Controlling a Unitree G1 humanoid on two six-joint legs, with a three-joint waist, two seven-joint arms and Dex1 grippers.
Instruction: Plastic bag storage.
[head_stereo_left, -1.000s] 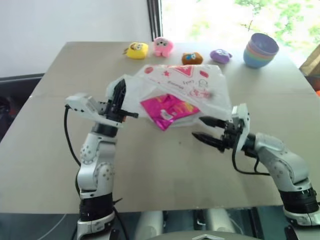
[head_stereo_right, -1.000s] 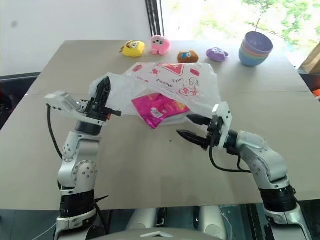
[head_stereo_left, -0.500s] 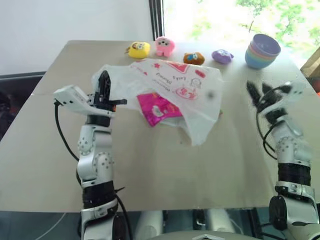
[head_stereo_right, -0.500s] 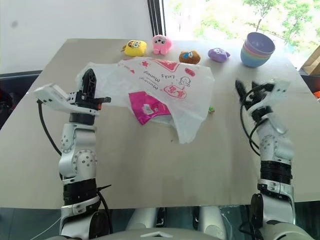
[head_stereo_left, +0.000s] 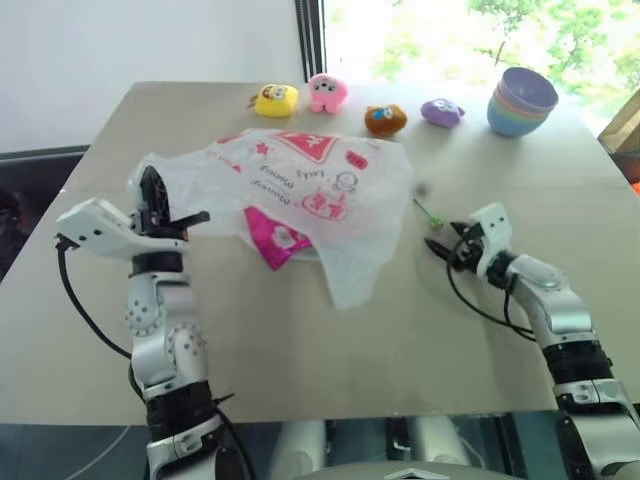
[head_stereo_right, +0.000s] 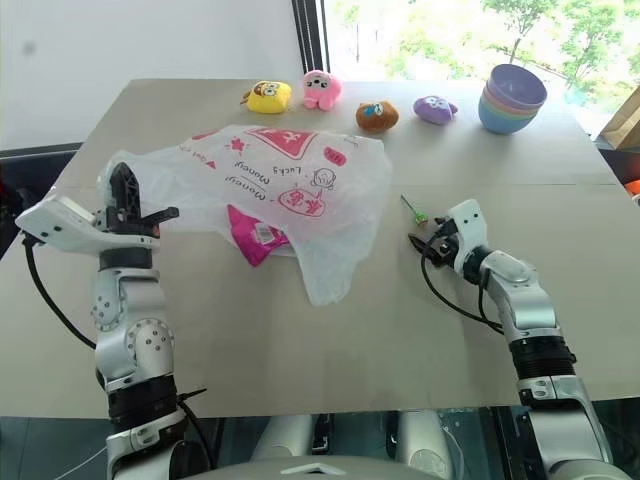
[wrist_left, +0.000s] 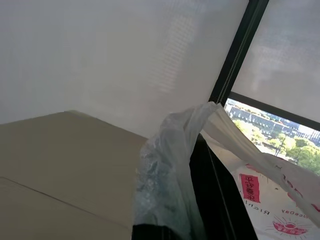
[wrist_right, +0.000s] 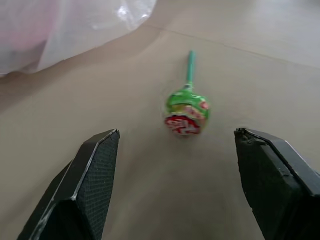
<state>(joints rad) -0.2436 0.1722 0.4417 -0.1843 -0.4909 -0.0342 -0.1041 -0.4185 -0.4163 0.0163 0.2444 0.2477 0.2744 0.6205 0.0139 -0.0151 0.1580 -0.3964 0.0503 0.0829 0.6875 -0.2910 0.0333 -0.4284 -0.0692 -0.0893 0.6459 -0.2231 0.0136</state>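
At nine o'clock on the surface (head_stereo_left: 300, 340), our left tool (head_stereo_left: 150, 205) clamps the crinkly translucent-white plastic bag (head_stereo_left: 320, 195). Our right tool (wrist_right: 175, 185), fingers apart, faces the green lollipop (wrist_right: 186, 112); we judge grasping it comes next.

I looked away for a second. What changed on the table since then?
The left hand, shut on the plastic bag, dragged it leftward, uncovering a green lollipop. The right hand, open, swung out to the right and came back down in front of the lollipop. The plush toys and bowls stayed put.
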